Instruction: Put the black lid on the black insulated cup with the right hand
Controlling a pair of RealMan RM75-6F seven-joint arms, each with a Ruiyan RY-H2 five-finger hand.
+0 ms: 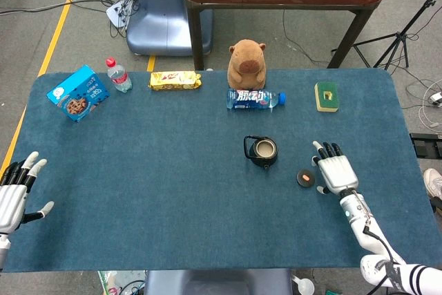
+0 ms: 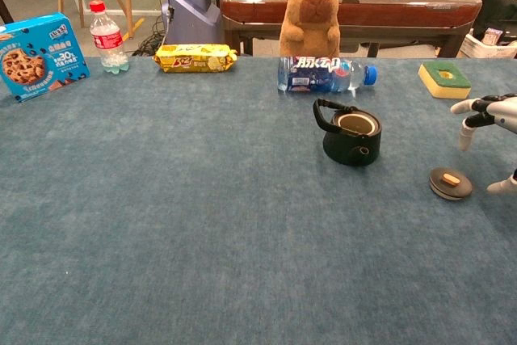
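The black insulated cup (image 1: pixel 262 151) (image 2: pixel 351 136) stands upright and uncovered near the table's middle, its handle loop at the left. The round black lid (image 1: pixel 306 177) (image 2: pixel 450 183), with an orange spot on top, lies flat on the cloth to the cup's right. My right hand (image 1: pixel 333 170) (image 2: pixel 489 119) hovers just right of the lid, fingers spread, holding nothing; the chest view shows only its fingers and thumb at the frame edge. My left hand (image 1: pixel 15 193) hovers open at the table's near left edge, far from both objects.
Along the far edge stand a blue cookie box (image 1: pixel 78 92), a small water bottle (image 1: pixel 118 74), a yellow snack pack (image 1: pixel 175 80), a capybara plush (image 1: pixel 247 64), a lying blue bottle (image 1: pixel 254 99) and a green sponge (image 1: pixel 327 96).
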